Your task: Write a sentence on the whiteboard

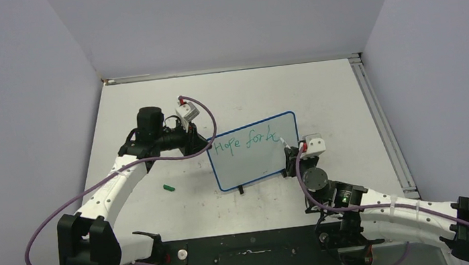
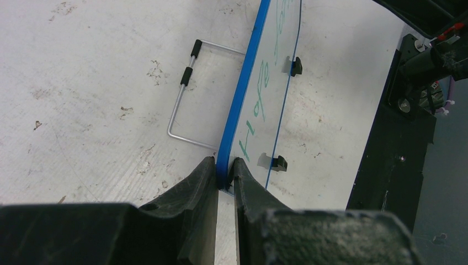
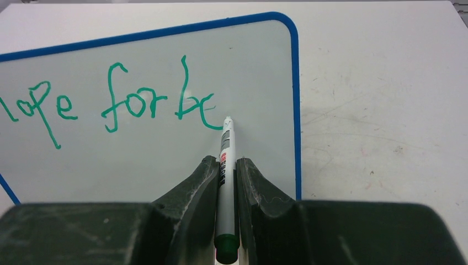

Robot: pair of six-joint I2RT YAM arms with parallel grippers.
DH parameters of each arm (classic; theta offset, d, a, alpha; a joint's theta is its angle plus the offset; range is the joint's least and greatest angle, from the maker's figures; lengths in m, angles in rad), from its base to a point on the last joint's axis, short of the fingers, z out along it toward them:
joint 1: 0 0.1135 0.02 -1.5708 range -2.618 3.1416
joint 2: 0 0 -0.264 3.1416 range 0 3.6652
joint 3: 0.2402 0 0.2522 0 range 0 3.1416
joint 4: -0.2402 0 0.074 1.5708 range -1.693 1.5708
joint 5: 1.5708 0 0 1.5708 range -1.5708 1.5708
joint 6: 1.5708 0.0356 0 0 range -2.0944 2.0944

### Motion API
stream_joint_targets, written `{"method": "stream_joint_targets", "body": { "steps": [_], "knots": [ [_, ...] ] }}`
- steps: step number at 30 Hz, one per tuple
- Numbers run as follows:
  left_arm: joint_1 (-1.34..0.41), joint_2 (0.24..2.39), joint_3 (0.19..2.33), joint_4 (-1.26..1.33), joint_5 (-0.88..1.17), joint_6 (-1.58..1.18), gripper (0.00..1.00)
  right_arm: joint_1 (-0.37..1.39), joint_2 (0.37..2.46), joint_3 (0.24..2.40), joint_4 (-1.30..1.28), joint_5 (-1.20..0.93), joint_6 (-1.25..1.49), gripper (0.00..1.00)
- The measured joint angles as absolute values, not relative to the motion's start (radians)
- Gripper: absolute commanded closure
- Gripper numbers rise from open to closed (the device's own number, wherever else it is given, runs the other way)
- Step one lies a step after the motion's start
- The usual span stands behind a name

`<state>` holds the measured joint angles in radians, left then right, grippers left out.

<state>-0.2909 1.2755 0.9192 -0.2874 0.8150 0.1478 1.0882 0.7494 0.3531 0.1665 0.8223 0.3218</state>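
The whiteboard (image 1: pixel 259 163) stands on the table with a blue frame and black feet. Green handwriting (image 1: pixel 246 142) on it reads "Hope for be" in one line; it also shows in the right wrist view (image 3: pixel 127 102). My left gripper (image 2: pixel 223 168) is shut on the board's blue left edge (image 2: pixel 243 94). My right gripper (image 3: pixel 226 165) is shut on a grey marker (image 3: pixel 226 165) with a green end. The marker's tip (image 3: pixel 228 119) rests on the board just right of the "e". In the top view the right gripper (image 1: pixel 290 156) is at the board's right side.
A green marker cap (image 1: pixel 169 188) lies on the table left of the board. A wire stand (image 2: pixel 185 94) props the board from behind. A black base plate (image 1: pixel 251 247) runs along the near edge. A metal rail (image 1: pixel 385 129) lines the table's right side.
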Motion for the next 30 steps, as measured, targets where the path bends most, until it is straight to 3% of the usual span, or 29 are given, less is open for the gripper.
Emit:
{"method": "stream_joint_targets", "body": {
  "steps": [30],
  "knots": [
    [-0.291,1.276,0.919,-0.287,0.815,0.148,1.0,1.095,0.804,0.353,0.297,0.759,0.224,0.95]
  ]
}}
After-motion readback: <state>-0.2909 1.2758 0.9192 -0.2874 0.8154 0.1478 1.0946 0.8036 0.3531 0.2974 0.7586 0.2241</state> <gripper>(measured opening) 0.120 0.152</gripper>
